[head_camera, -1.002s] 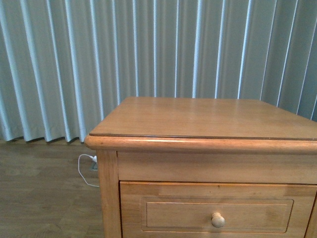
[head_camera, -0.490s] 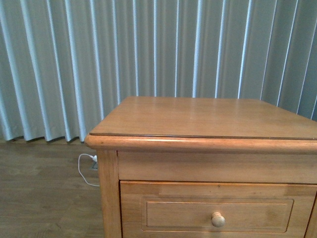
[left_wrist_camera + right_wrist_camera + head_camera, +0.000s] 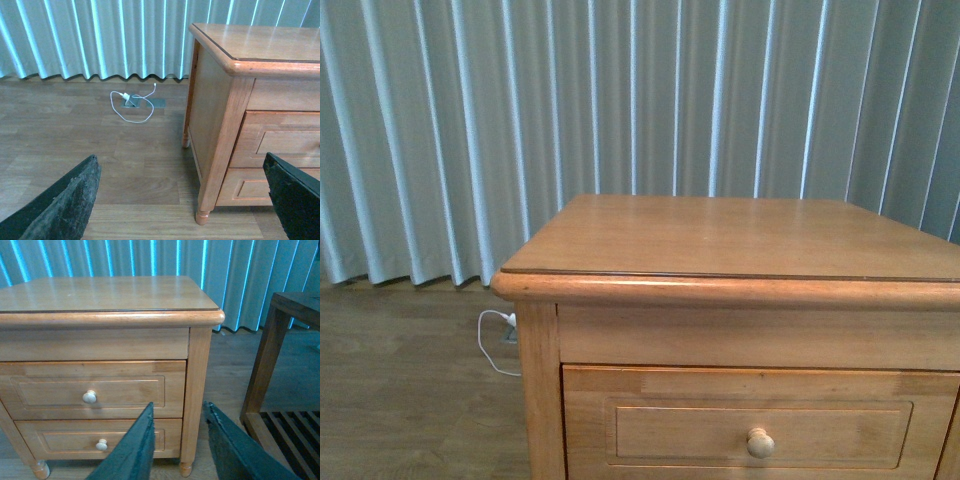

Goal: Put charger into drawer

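- My left claw (image 3: 182, 200) is hanging wide open w/ nothing in it, beside the nightstand (image 3: 250, 45).
- My right claw (image 3: 177, 440) is sitting slightly open, empty, facing the closed drawer (image 3: 90, 390) w/ its pale knob (image 3: 89, 397).
- Charger is on the floor by the outlet.

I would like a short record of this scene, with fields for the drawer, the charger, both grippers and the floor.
drawer: upper drawer of the wooden nightstand, shut, round knob
charger: on the floor by the outlet
left gripper: jaws wide apart, empty, above the floor
right gripper: jaws apart, empty, facing the nightstand front
floor: thin white cable near the curtain
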